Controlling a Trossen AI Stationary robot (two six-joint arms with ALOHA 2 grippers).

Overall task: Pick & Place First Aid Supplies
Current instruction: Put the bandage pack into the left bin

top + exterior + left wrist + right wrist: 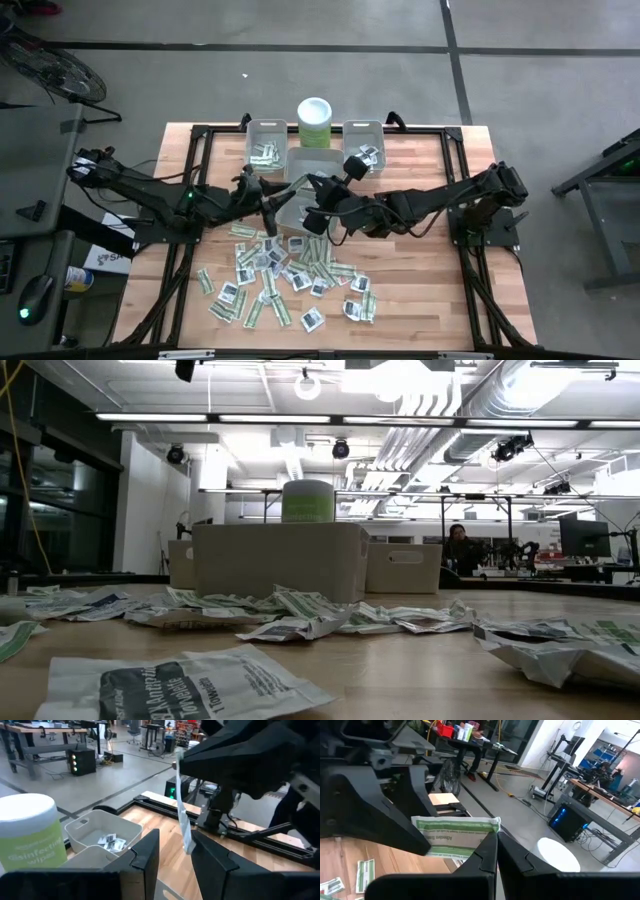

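Green-striped packet (456,837) clamped in right gripper (496,851), seen by wrist and high views; left gripper (174,854) apart.

Dozens of first aid packets (285,275) lie scattered flat on the wooden bench (430,290), in a loose heap from its middle toward the near edge. Some are narrow green-and-white strips, others small white squares with dark print. A few more lie in the two small bins at the far edge. One green-and-white strip packet (457,836) is held up edge-on, pinched between the right gripper's fingers (485,857), above the middle bin.
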